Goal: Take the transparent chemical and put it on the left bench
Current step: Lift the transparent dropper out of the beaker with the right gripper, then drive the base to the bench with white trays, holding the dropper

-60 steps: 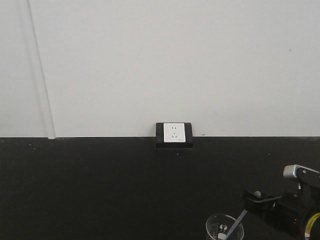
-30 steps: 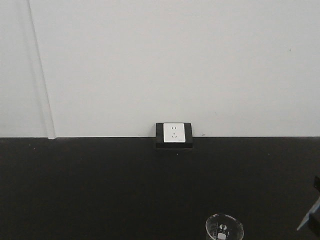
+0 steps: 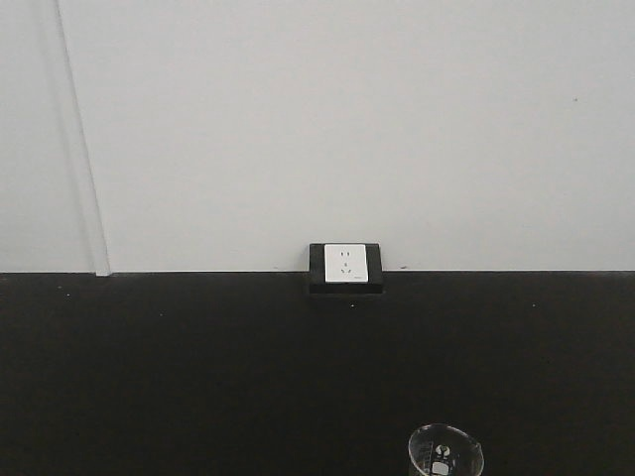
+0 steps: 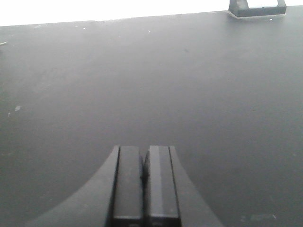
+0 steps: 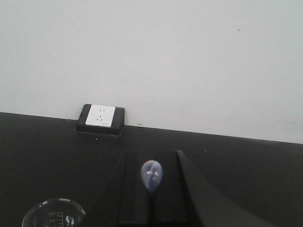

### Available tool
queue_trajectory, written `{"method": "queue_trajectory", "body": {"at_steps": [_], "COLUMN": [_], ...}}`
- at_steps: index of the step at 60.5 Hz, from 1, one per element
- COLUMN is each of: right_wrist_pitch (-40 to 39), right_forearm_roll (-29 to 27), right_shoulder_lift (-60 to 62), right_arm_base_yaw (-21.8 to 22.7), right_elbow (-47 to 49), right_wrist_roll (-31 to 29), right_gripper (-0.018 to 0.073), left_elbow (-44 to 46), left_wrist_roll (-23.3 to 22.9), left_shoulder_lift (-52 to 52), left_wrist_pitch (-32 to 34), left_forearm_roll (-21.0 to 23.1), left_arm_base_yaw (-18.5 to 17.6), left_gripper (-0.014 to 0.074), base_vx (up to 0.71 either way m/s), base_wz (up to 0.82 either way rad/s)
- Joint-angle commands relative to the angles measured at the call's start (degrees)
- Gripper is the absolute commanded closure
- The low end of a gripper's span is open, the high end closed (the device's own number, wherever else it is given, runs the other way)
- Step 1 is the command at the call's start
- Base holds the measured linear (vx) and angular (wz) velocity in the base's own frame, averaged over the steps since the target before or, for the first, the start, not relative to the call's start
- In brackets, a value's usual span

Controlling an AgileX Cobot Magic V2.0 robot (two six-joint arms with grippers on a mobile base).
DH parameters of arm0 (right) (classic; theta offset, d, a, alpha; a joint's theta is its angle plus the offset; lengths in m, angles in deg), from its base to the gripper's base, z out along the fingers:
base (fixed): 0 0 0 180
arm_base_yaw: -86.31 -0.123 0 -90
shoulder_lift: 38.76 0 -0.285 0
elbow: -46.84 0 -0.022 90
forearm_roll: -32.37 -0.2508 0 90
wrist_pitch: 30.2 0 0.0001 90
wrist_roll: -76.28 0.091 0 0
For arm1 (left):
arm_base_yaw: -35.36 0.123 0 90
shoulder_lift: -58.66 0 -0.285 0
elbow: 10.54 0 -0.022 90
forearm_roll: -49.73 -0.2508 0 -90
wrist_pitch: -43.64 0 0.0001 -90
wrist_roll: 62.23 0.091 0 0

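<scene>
The transparent chemical, a small clear beaker [image 3: 444, 452] with white marks, stands on the black bench top [image 3: 198, 377] at the bottom edge of the front view. It also shows in the right wrist view [image 5: 53, 215] at the lower left; no dropper is in it. My right gripper [image 5: 150, 158] is shut on the translucent dropper, whose bulb [image 5: 152, 176] sticks up between the fingers, to the right of the beaker and apart from it. My left gripper [image 4: 143, 152] is shut and empty over bare bench top [image 4: 142, 71].
A white wall socket in a black box [image 3: 345, 266] sits at the back of the bench against the white wall; it also shows in the right wrist view [image 5: 100, 117] and the left wrist view [image 4: 257, 8].
My right gripper, holding the dropper, has drawn it out of the beaker and moved right, out of the front view. The beaker has stayed in place.
</scene>
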Motion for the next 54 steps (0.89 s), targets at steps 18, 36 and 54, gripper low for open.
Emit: {"method": "queue_trajectory", "body": {"at_steps": [18,36,54], "right_wrist_pitch": [-1.88,-1.88,-1.88], "right_forearm_roll": [0.34,0.34,0.34], "right_shoulder_lift": [-0.05,-0.05,-0.05], "right_arm_base_yaw": [0.31,0.31,0.31], "right_elbow": [1.84,1.84,1.84], "right_wrist_roll": [-0.36,-0.36,-0.36], "right_gripper": [0.0562,0.0562,0.0562], "left_elbow": [-0.93,-0.93,-0.93], "left_wrist_roll": [-0.45,-0.45,-0.45], "left_shoulder_lift": [1.10,1.10,1.10], "left_wrist_pitch": [4.49,4.49,4.49], "left_forearm_roll": [0.04,0.04,0.04], "left_arm_base_yaw": [-0.10,-0.10,-0.10], "left_gripper": [0.0600,0.0600,0.0600], "base_vx": [0.00,0.00,-0.04], "base_wz": [0.00,0.00,0.00]}}
